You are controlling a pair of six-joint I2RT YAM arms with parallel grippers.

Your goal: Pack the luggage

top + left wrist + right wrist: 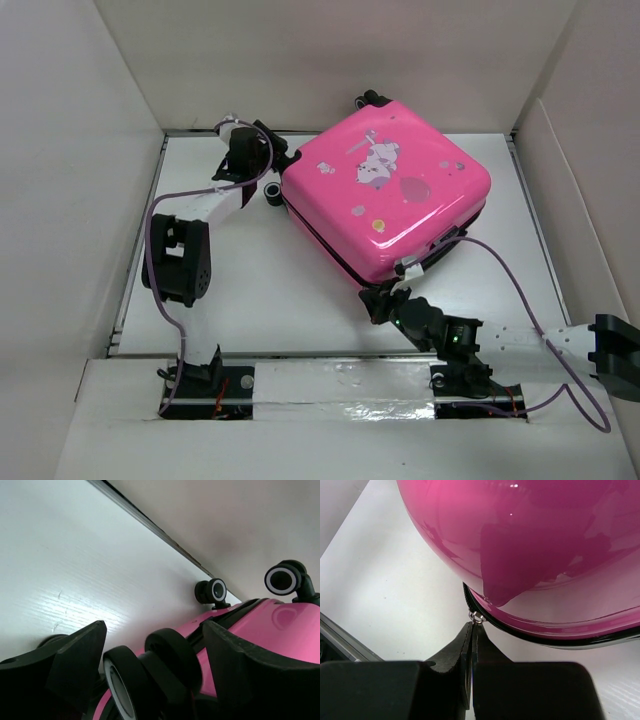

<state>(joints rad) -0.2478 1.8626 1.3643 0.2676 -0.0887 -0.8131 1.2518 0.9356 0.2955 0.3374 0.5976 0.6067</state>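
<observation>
Left gripper (pixel 155 630) near the worktop's (pixel 260 290) far-left corner, jaws wide, straddling a black wheel (pixel 172 652) of the luggage (pixel 385 190). Luggage lies closed, flat, skewed, toward the far edge, right of centre. Right gripper (pixel 472 630) pinched tight on the zipper pull (pixel 477 617) at its near corner.

You have the luggage (pixel 385 190) lying flat on the table (pixel 250 300), upper right of centre in the top view. The left gripper (pixel 266 180) sits at its left corner with a wheel (pixel 170 655) between the fingers. The right gripper (pixel 383 297) is at its lower corner, tips touching the zipper ring (pixel 478 617).
</observation>
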